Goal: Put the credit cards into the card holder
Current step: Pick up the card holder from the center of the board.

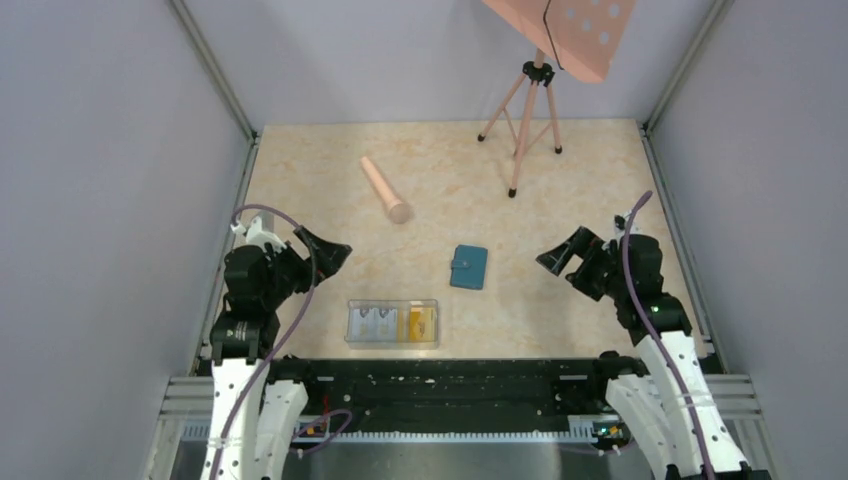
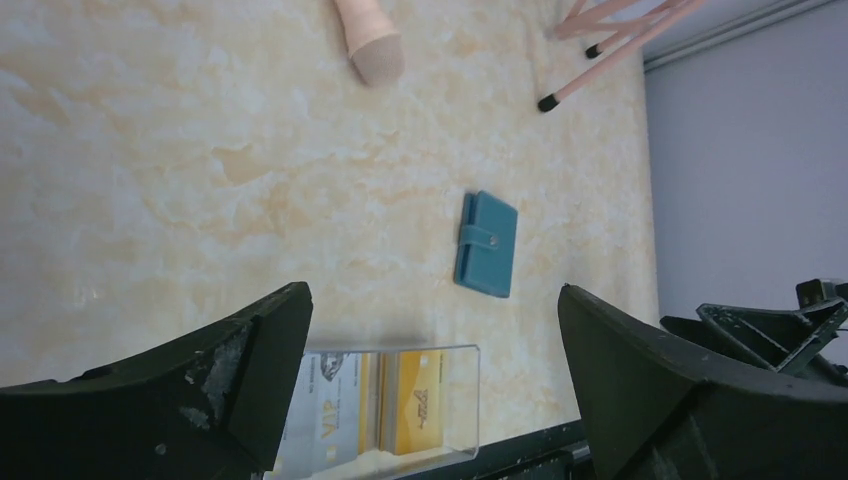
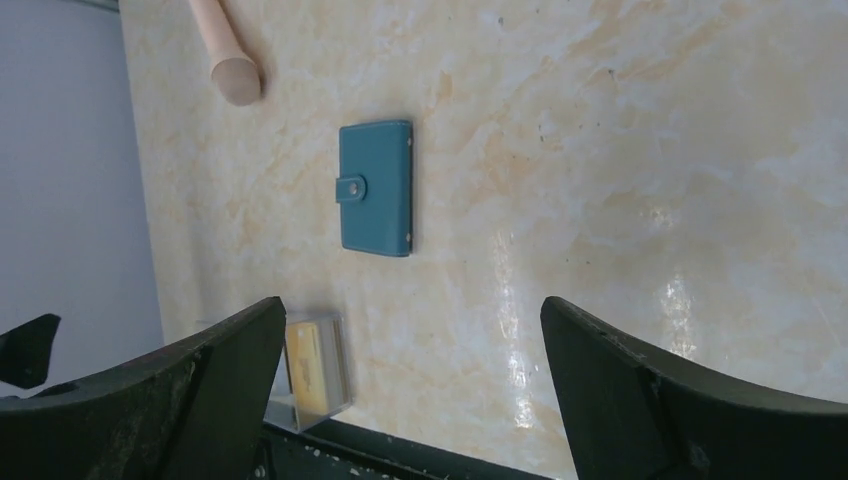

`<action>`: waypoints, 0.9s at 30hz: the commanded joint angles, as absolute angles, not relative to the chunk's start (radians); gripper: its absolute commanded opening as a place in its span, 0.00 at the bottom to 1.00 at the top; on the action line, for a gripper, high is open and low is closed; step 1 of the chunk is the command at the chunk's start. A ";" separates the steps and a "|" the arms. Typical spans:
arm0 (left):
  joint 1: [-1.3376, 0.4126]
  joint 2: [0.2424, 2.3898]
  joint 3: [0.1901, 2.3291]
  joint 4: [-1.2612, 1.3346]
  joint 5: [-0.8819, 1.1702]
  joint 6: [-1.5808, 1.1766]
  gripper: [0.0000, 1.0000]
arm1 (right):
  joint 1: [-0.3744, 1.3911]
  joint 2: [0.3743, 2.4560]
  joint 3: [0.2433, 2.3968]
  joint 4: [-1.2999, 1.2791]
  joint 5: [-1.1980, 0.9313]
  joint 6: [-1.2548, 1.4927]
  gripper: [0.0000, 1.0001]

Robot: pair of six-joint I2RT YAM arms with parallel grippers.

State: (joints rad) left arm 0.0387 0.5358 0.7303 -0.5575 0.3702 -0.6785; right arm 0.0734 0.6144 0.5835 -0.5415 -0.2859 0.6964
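Left gripper (image 1: 325, 252) and right gripper (image 1: 563, 257) both hang spread, empty. Cards (image 1: 384, 323) sit in the box (image 1: 393, 302), nearer your left. The holder (image 1: 469, 267), snapped shut, lies nearer your right, long axis running away from the bases.

Robot lab test cell, grey panel walls (image 1: 100, 150), aluminium frame rail (image 1: 217, 75), marble-look tabletop (image 1: 450, 200), pink tripod (image 1: 538, 73)

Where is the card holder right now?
In the top view the card holder lies closed on the table near the middle, just beyond and right of the clear box of credit cards.
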 commanded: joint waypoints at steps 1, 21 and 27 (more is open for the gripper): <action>0.042 0.550 0.630 -0.513 0.402 -0.685 0.99 | 0.065 0.692 0.606 -0.561 -0.367 0.658 0.99; -0.433 1.287 0.682 -0.095 0.427 -0.880 0.92 | 0.223 1.036 0.403 -0.116 -0.449 0.937 0.97; -0.524 1.603 0.925 -0.152 0.406 -0.833 0.86 | 0.293 1.332 0.490 0.027 -0.468 0.962 0.94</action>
State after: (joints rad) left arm -0.4931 1.4944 0.8104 -0.1646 0.4339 -0.8604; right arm 0.2638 1.2026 0.4156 -0.1356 -0.4877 0.9344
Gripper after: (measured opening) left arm 0.870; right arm 0.952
